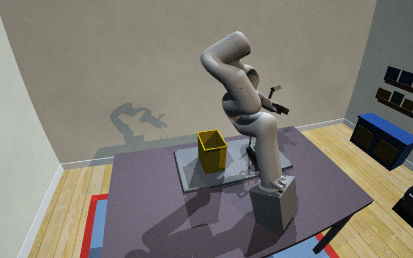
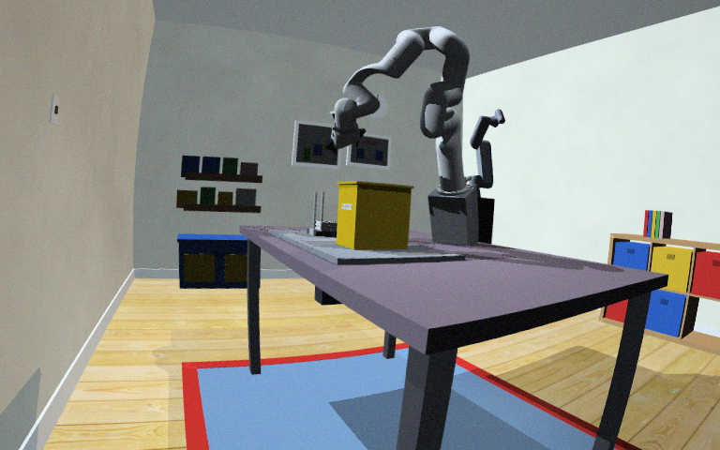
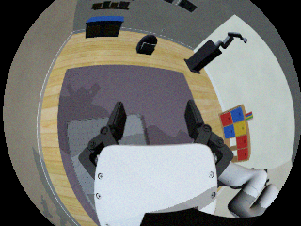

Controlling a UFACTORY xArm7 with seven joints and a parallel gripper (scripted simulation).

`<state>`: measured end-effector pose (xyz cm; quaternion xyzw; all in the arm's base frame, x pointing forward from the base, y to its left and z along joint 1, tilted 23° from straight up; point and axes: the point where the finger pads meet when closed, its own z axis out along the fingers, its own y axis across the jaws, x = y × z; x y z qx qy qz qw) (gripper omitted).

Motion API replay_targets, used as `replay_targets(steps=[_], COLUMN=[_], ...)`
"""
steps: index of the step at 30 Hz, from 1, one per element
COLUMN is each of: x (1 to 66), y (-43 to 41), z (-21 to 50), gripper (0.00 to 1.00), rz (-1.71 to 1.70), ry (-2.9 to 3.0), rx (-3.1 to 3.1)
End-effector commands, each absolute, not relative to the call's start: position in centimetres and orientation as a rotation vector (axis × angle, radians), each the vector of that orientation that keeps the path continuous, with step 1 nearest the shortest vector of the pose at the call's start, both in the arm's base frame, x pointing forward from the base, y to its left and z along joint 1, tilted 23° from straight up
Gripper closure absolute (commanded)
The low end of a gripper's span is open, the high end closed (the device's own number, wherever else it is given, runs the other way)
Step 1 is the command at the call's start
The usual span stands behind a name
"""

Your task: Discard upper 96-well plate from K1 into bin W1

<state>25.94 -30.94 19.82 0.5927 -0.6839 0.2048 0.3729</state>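
The yellow bin W1 (image 1: 211,150) stands upright and open on the grey mat (image 1: 231,165); it also shows in the exterior view (image 2: 374,215). The stack rack K1 (image 2: 320,215), with two thin upright posts, stands on the mat beside the bin. It holds a dark stack of plates (image 2: 324,228) that is too small to tell upper from lower. In the top view the rack (image 1: 251,149) is mostly hidden behind my arm. My gripper (image 2: 345,141) hangs high above the table, beyond the rack, on the side away from the bin. In the wrist view the gripper (image 3: 154,122) is open with nothing between its fingers.
My arm's grey pedestal (image 1: 273,206) stands on the purple table near its right front edge. A dark jointed stand (image 2: 483,154) rises behind the pedestal. A blue cabinet (image 1: 380,140) and wall shelves are off the table to the right.
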Motion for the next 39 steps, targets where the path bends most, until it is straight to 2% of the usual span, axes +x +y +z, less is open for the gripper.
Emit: replay_targets(steps=[1, 17, 39], x=[26.0, 26.0, 27.5], y=[-31.0, -31.0, -28.2], z=[19.9, 19.9, 18.7], gripper=[0.0, 0.0, 0.0], rz=[0.527, 0.527, 0.255], ry=[-1.754, -1.754, -1.59], rx=[1.516, 1.516, 2.074])
